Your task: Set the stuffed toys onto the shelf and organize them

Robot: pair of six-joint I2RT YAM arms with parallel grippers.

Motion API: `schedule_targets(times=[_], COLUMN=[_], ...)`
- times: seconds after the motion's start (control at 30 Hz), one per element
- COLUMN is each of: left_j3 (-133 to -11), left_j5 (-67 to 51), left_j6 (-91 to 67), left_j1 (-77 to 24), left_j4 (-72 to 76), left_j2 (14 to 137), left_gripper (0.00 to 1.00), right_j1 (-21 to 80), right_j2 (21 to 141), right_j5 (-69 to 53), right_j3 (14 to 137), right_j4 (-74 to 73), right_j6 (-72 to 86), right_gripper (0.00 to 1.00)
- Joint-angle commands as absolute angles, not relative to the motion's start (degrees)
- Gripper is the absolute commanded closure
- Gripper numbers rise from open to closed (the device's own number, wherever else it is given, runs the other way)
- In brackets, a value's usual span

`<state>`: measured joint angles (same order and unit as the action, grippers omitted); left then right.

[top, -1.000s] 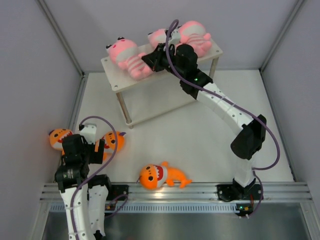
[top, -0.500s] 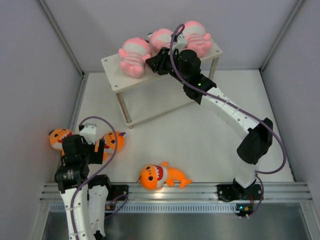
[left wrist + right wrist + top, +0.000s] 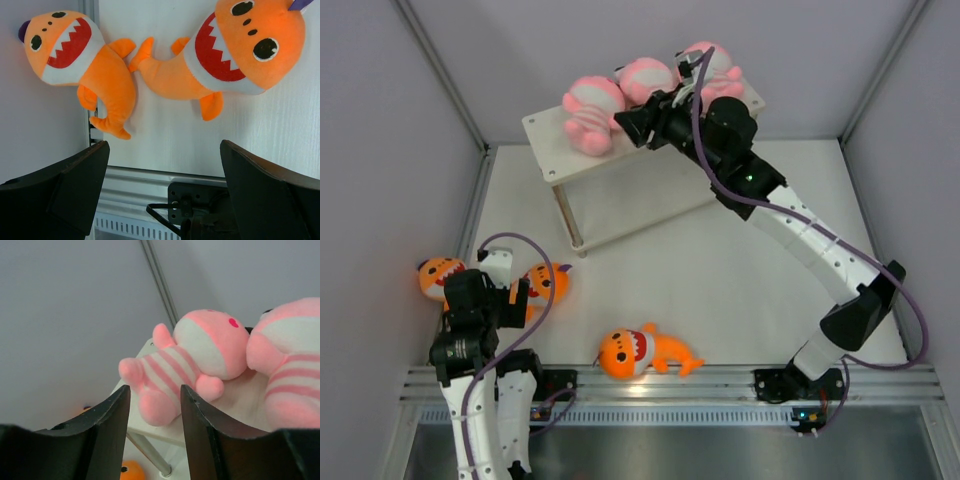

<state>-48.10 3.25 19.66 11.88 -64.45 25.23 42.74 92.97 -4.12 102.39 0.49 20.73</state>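
Jaws both open, empty | right gripper (image 3: 154, 396) tidying pink striped plush toys (image 3: 200, 350) on pale wooden shelf (image 3: 545, 137) | next, likely: left gripper (image 3: 164, 150) closes on orange plush shark (image 3: 220, 60)

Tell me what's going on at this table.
The right gripper, jaws open and empty, hovers at the pale wooden two-tier shelf, beside three pink plush toys with striped bellies lying together on its top tier. The left gripper, also open, hangs over two of the three orange plush sharks, which all lie on the white table, not yet shelved.
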Motion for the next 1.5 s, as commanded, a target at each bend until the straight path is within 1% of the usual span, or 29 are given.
schedule_targets(times=[0.0, 0.13, 0.3, 0.43, 0.7, 0.8, 0.97, 1.13, 1.3, 1.43, 1.47], left_j3=[-47.90, -47.81, -47.90, -47.81, -47.81, -47.81, -47.81, -47.81, -47.81, -47.81, -47.81], left_j5=[2.81, 2.81, 2.73, 2.64, 2.55, 2.55, 2.37, 2.55, 2.46, 2.37, 2.37], left_j6=[19.77, 19.86, 19.95, 19.95, 20.04, 20.13, 20.21, 20.13, 20.21, 20.30, 20.30], left_j1=[12.39, 12.39, 12.48, 12.48, 12.48, 12.48, 12.57, 12.48, 12.48, 12.48, 12.48], left_j4=[-62.93, -62.93, -62.93, -62.93, -62.84, -62.84, -62.93, -62.93, -62.93, -62.84, -62.93], left_j2=[24.79, 24.96, 24.96, 25.05, 24.52, 24.61, 24.61, 24.61, 24.70, 24.87, 24.87], left_gripper=[0.01, 0.01, 0.01, 0.01, 0.01, 0.01, 0.01, 0.01, 0.01, 0.02, 0.01], right_j1=[46.83, 49.74, 50.62, 50.36, 46.15, 44.57, 42.11, 41.75, 42.27, 42.36, 42.36], right_j2=[91.58, 92.72, 95.36, 96.94, 101.33, 101.69, 100.99, 100.73, 96.25, 90.11, 89.04], right_j5=[-6.06, -9.57, -12.13, -9.85, -8.00, -7.39, -7.21, -10.45, -11.78, -12.13, -12.56], right_j3=[103.18, 102.83, 103.09, 104.23, 110.82, 111.45, 111.01, 110.74, 106.09, 104.77, 104.77], right_j4=[-3.06, -3.51, -3.25, -4.74, -9.05, -9.76, -9.84, -9.84, -7.74, -8.26, -9.39], right_j6=[13.82, 11.34, 13.44, 13.45, 12.48, 12.22, 12.13, 12.48, 12.30, 9.86, 9.23], right_gripper=[0.55, 0.57, 0.63, 0.63, 0.64, 0.64, 0.64, 0.64, 0.63, 0.59, 0.55])
